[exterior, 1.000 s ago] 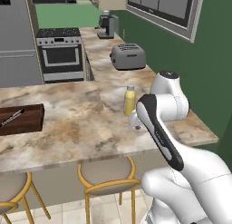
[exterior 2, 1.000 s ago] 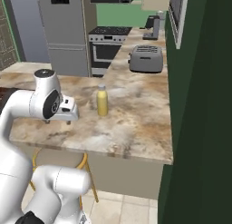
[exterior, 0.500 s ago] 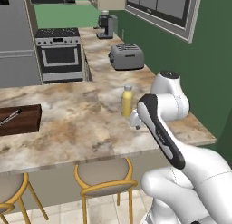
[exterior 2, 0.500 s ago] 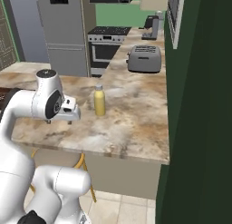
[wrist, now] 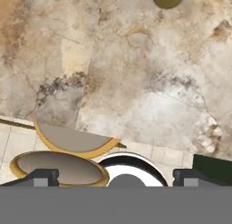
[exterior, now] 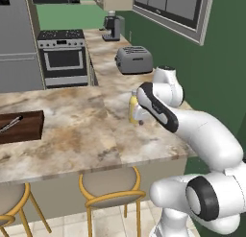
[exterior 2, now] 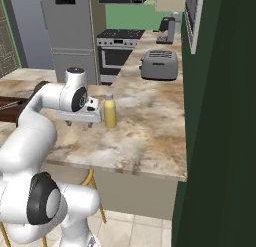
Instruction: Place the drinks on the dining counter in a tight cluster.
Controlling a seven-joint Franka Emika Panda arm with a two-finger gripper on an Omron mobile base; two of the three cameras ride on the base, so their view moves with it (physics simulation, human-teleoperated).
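A cylindrical yellow bottle (exterior 2: 109,112) with a pale cap stands on the marbled tan stone dining counter (exterior 2: 150,126). At its nine o'clock, the gripper (wrist: 116,175) points down, jaws wide, empty.

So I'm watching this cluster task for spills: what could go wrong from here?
The tall yellow bottle with a pale cap stands right beside the open gripper; a sideways swing could topple it. It also sits alone on the tan marbled stone counter, with no other drinks near it, so the cluster may end up loose.

One yellow bottle (exterior: 133,107), one toaster (exterior: 134,60), one wooden tray (exterior: 20,127), two stools (exterior: 110,188).
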